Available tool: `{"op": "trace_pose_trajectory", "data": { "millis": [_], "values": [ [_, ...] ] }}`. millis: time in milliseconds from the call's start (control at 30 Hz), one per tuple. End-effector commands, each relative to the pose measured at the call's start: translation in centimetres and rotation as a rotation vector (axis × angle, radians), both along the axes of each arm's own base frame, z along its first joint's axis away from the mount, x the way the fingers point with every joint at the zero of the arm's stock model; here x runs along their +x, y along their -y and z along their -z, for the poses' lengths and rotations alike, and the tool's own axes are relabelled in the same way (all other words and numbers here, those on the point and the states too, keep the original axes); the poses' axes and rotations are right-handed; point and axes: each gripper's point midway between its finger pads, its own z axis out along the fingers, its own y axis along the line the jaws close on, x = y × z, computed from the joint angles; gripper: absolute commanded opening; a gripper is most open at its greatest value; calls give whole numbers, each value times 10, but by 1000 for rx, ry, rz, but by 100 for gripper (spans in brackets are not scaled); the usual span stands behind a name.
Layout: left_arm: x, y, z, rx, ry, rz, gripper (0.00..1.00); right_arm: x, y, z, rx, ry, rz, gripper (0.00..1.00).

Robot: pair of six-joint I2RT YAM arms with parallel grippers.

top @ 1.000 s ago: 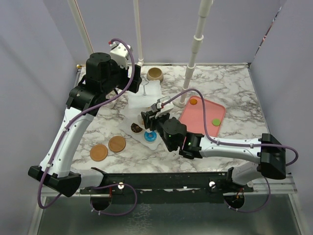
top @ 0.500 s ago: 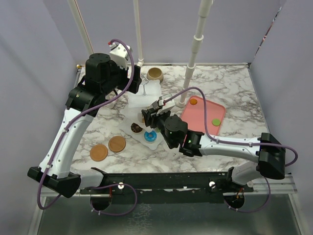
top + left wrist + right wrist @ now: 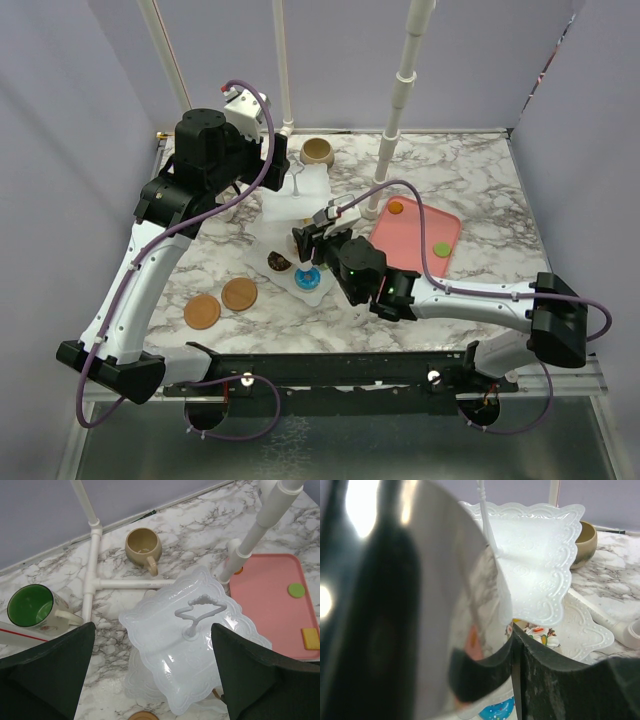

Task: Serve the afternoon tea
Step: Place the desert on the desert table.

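Left gripper (image 3: 151, 630) is hanging with jaws spread wide, directly above the white three-tier stand (image 3: 195, 640), not touching it. Right gripper (image 3: 308, 243) is raised at the stand's near side, well above a blue donut (image 3: 308, 279). Its jaws are about half open, and a shiny metal surface (image 3: 395, 580) is filling the left half of that wrist view.

Marble table (image 3: 470, 180), lilac walls (image 3: 60, 120) closing in on three sides. Tan mug (image 3: 142, 545) is standing beyond the stand, green-lined mug to the stand's left. Pink tray (image 3: 415, 235) is lying to its right, with bare marble showing past it.

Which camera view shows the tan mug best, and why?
The left wrist view: the tan mug is seen whole from above, handle and inside included. The top external view shows it small and distant. The right wrist view shows only a sliver behind the stand.
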Motion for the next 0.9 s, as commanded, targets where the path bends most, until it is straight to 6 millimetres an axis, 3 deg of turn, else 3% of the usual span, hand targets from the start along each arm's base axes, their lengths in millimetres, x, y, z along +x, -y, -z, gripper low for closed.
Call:
{"op": "trace_pose_trajectory", "data": {
  "millis": [0, 300, 500, 700, 867],
  "values": [
    [-6, -4, -8, -13, 15, -1, 99, -4, 7, -11, 23, 6, -4, 57],
    [-6, -2, -10, -19, 20, 7, 99, -10, 8, -12, 24, -10, -40, 66],
    [-7, -2, -11, -20, 21, 8, 99, -18, 21, -25, 66, -15, -50, 56],
    [-7, -3, -8, -16, 17, 5, 99, -31, 53, -23, 76, -73, -40, 54],
    [-7, -3, -8, -16, 17, 5, 99, -32, 101, 15, 21, -165, 124, 53]
  ]
}}
